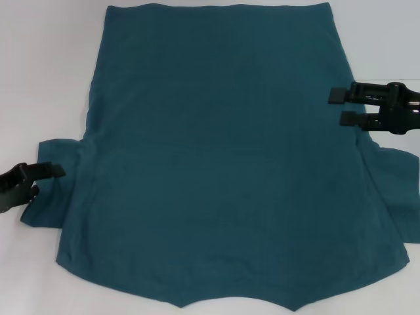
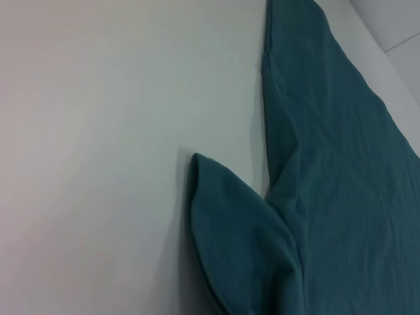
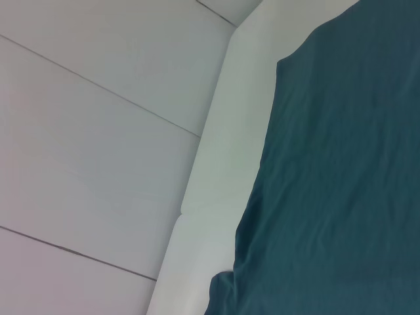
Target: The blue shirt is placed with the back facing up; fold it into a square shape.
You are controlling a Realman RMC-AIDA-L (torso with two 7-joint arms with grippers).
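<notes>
The blue shirt [image 1: 216, 164] lies spread flat on the white table [image 1: 39, 79], plain side up, with its straight hem at the far end and its sleeves toward me. My left gripper [image 1: 46, 182] is open at the near left, its fingers right at the left sleeve [image 1: 56, 200] and holding nothing. My right gripper [image 1: 340, 107] is open at the shirt's right edge, above the right sleeve [image 1: 394, 184], with its fingertips over the cloth. The left wrist view shows the sleeve [image 2: 236, 243] and the side of the shirt [image 2: 341, 197]. The right wrist view shows the shirt's edge [image 3: 341, 197].
Bare white tabletop borders the shirt on the left [image 2: 98, 131] and on the right [image 3: 216, 164]. Beyond the table's right edge, tiled floor [image 3: 85, 131] shows in the right wrist view.
</notes>
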